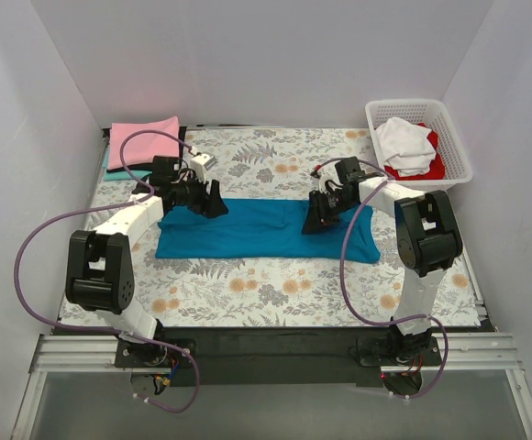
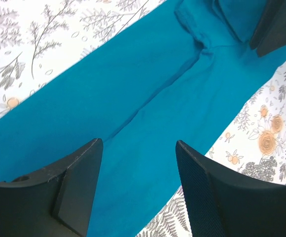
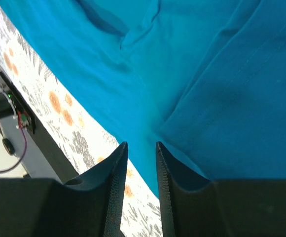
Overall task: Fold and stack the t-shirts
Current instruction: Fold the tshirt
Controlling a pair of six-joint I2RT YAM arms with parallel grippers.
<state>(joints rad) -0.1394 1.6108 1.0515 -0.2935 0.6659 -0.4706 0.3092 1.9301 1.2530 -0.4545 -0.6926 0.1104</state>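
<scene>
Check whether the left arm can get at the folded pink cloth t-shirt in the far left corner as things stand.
Probably yes. The left hand is open and empty above the teal-blue cloth t-shirt, and only bare grey-and-orange floral table cloth lies between it and the folded pink cloth t-shirt.

Bright, even overhead light, walls (image 1: 248,55) evenly pale, soft shadows beneath the left gripper (image 1: 213,203) and right gripper (image 1: 319,218), shirt (image 2: 148,98) crisp in wrist views, fingers (image 2: 207,197) nearest the lens dark, slightly soft (table cloth (image 2: 59,39) beyond them washed pale)

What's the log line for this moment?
teal t-shirt lying flat | left gripper open over it | right gripper narrowly open over it
</scene>
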